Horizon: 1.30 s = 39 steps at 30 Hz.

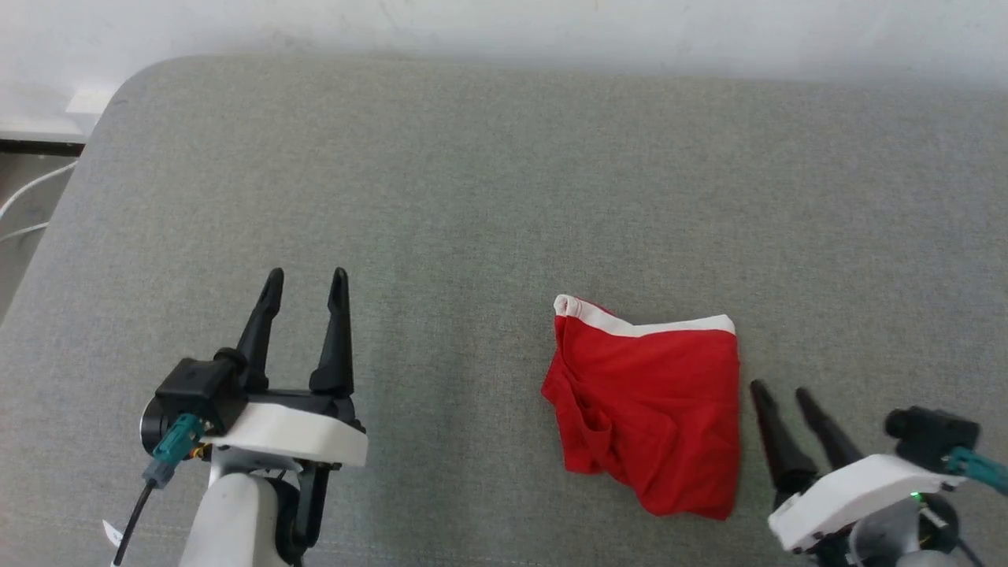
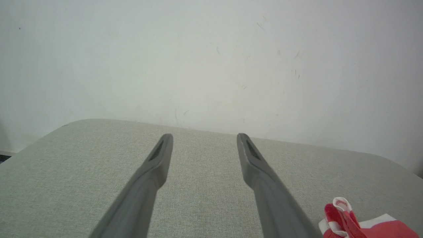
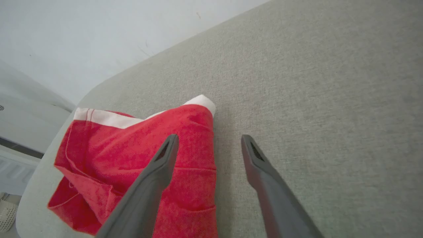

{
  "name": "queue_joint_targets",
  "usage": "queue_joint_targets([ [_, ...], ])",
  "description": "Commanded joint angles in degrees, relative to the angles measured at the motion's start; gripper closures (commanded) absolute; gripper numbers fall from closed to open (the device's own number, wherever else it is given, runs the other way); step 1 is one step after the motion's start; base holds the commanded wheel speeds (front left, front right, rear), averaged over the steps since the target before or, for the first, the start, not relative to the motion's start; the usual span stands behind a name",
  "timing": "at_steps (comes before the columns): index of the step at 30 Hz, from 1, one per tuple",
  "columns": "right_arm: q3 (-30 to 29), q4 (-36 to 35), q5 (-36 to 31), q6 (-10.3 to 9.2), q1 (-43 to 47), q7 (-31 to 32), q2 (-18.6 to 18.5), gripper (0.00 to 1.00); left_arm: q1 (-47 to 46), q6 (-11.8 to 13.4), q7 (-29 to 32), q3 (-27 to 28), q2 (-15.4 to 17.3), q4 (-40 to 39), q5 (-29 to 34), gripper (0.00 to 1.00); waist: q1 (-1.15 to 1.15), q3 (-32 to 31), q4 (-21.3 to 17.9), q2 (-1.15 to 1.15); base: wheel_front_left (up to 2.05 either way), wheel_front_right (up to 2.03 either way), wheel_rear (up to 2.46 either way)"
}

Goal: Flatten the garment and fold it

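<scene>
The grey padded surface [image 1: 504, 173] is spread across the frame. The garment [image 1: 650, 402] is laid low, right of centre, as a compact, rumpled red packet. The left gripper [image 1: 307, 274], lower left, is held wide and empty. The right gripper [image 1: 780, 388], lower right beside the garment's edge, is parted, gripping nothing. Folding is judged nearly done; smoothing the bunched left edge is called for next.

No text, brand, number or sign can be read, none made out on the folded red garment [image 1: 654, 409], plain red cloth and a white band [image 1: 669, 325] shown on its exposed side, nothing printed seen on the grey padded surface [image 1: 504, 197]
</scene>
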Motion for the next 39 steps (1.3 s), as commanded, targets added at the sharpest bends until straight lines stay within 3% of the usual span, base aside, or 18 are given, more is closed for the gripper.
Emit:
queue_joint_targets([
  [1,0.65,0.68,0.75,-0.04,0.16,0.66,0.11,0.0,0.56,-0.14,-0.27,0.26,-0.08,-0.14,0.64,0.0,0.01,0.19,0.1,0.0,0.0,0.0,0.0],
  [11,4.4,8.3,-0.47,-0.04,-3.45,8.23,0.12,0.0,-0.44,-0.1,-0.27,-0.36,-0.08,-0.25,0.02,0.0,0.01,1.72,1.16,0.0,0.0,0.0,0.0],
  [12,4.58,9.53,0.3,-0.04,-3.89,9.84,0.12,0.07,-0.56,-0.07,-0.27,-0.47,-0.08,-0.27,-0.04,0.0,0.01,1.82,1.26,0.0,0.0,0.0,0.0],
  [13,4.8,10.64,0.4,-0.04,-4.35,11.45,0.12,0.46,-0.66,-0.05,-0.27,-0.59,-0.08,-0.25,-0.08,0.0,0.01,1.88,1.37,0.0,0.0,0.0,0.0],
  [16,5.35,12.34,-1.78,-0.04,-5.77,15.24,0.12,1.0,-0.81,0.01,-0.27,-0.94,-0.08,-0.14,-0.15,0.0,0.01,1.96,1.52,0.0,0.0,0.0,0.0],
  [21,6.63,9.94,-6.24,-0.04,-8.58,17.61,0.12,1.0,-0.53,0.15,-0.27,-0.65,-0.08,-0.24,-0.31,0.0,0.01,1.92,0.46,0.0,0.0,0.0,0.0],
  [25,10.87,5.72,-13.42,-0.04,-12.4,21.09,-0.54,1.0,-0.53,0.27,-0.27,-0.08,-0.08,-0.68,-0.16,0.0,0.01,1.99,-1.79,0.0,0.0,0.0,0.0],
  [32,25.7,0.51,-21.73,-0.04,-24.32,25.74,-12.08,1.0,-1.33,0.19,-0.27,1.03,-0.08,-2.21,0.75,0.0,0.01,3.82,-8.9,0.0,0.0,0.0,0.0],
  [39,31.8,3.75,-23.6,-0.04,-36.2,22.42,-19.99,1.0,-4.25,-0.09,-0.27,0.72,0.13,-4.22,2.83,0.0,0.01,8.02,-17.56,0.0,0.0,0.0,0.0],
])
